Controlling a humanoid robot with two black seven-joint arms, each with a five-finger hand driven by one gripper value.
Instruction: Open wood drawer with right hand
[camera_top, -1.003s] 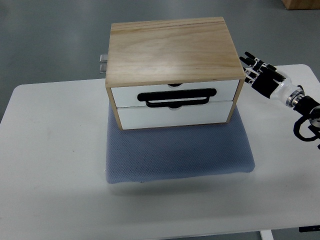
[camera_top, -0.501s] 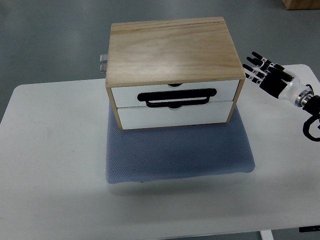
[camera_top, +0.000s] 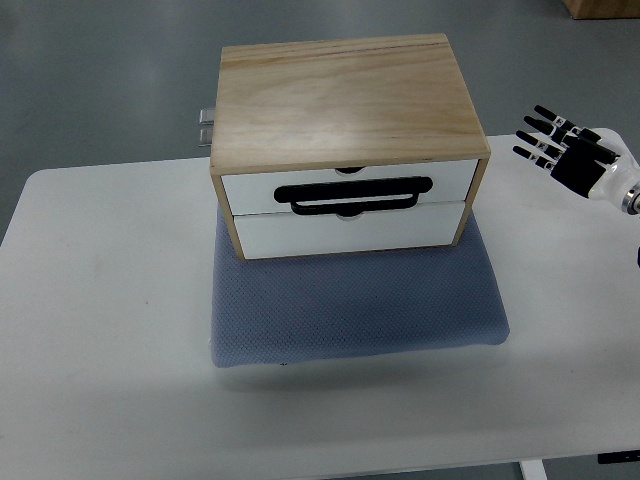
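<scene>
A light wooden chest (camera_top: 345, 95) with two white drawer fronts stands on a blue-grey mat (camera_top: 355, 305). The upper drawer (camera_top: 348, 186) and the lower drawer (camera_top: 348, 231) are both flush with the frame, and a black handle (camera_top: 355, 194) lies across their seam. My right hand (camera_top: 562, 145) hovers to the right of the chest, well clear of it, with black fingers (camera_top: 538, 132) spread and holding nothing. Its arm leaves the picture at the right edge. My left arm does not show.
The mat lies on a white table (camera_top: 110, 330), whose front edge runs along the bottom of the view. A small metal fitting (camera_top: 206, 126) sticks out behind the chest's left side. Grey floor lies beyond the table.
My right hand has drawn back to the right, away from the chest's right side. The drawers have not moved.
</scene>
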